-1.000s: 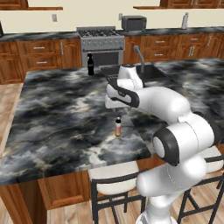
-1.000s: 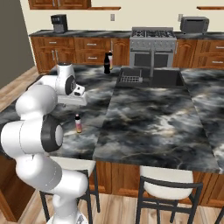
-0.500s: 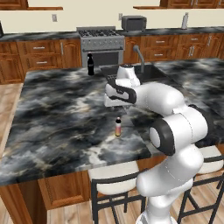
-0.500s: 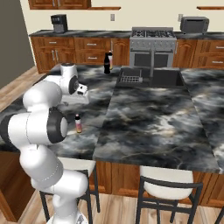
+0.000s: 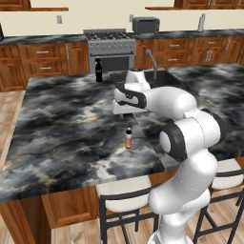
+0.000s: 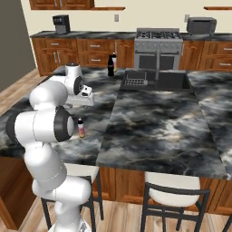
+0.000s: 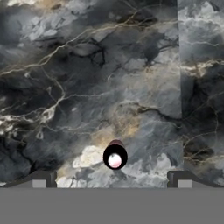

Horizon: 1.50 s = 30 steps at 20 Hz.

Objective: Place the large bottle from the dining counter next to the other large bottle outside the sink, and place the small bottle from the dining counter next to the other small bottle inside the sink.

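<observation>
Claw (image 7: 113,178) spread wide above labelled small bottle (image 7: 115,156) on dining counter (image 7: 65,87).

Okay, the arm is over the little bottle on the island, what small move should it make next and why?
Probably lower straight down. The end effector is open above the counter, and in the hand view the small bottle stands upright, seen cap-on, roughly midway between the fingertips, so descending should bring them around it.

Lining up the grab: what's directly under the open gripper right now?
The small bottle stands upright on the dining counter, capped top between the gripper fingertips. Its body is hidden beneath the cap.
</observation>
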{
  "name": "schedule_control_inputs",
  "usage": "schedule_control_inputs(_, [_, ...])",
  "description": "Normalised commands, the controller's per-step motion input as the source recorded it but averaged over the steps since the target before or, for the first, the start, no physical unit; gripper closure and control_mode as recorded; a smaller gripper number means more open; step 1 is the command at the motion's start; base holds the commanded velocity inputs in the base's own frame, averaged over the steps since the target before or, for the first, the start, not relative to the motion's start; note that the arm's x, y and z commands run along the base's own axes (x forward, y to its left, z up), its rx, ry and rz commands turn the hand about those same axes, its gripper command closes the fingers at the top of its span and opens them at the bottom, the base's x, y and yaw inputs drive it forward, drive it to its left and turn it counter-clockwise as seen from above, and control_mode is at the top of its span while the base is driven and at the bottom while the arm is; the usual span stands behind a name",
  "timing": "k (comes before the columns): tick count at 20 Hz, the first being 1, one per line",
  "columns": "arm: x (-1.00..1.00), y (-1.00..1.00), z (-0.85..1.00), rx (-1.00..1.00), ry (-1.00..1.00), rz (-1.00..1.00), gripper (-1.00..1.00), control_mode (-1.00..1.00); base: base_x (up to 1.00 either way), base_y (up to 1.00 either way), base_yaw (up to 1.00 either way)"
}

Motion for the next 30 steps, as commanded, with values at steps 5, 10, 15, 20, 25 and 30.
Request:
schedule_control_inputs(5, [0.00, 0.00, -0.19, 0.00, 0.00, 0.00, -1.00, -1.00, 0.00, 0.00, 0.00])
schedule_control_inputs(10, [-0.02, 0.00, -0.15, 0.00, 0.00, 0.00, -1.00, -1.00, 0.00, 0.00, 0.00])
schedule_control_inputs(15, [-0.07, 0.00, -0.14, 0.00, 0.00, 0.00, -1.00, -1.00, 0.00, 0.00, 0.00])
schedule_control_inputs(20, [-0.04, 0.00, -0.16, 0.00, 0.00, 0.00, -1.00, -1.00, 0.00, 0.00, 0.00])
schedule_control_inputs(25, [0.00, 0.00, -0.21, 0.00, 0.00, 0.00, -1.00, -1.00, 0.00, 0.00, 0.00])
schedule_control_inputs(30, [0.00, 0.00, -0.15, 0.00, 0.00, 0.00, -1.00, -1.00, 0.00, 0.00, 0.00])
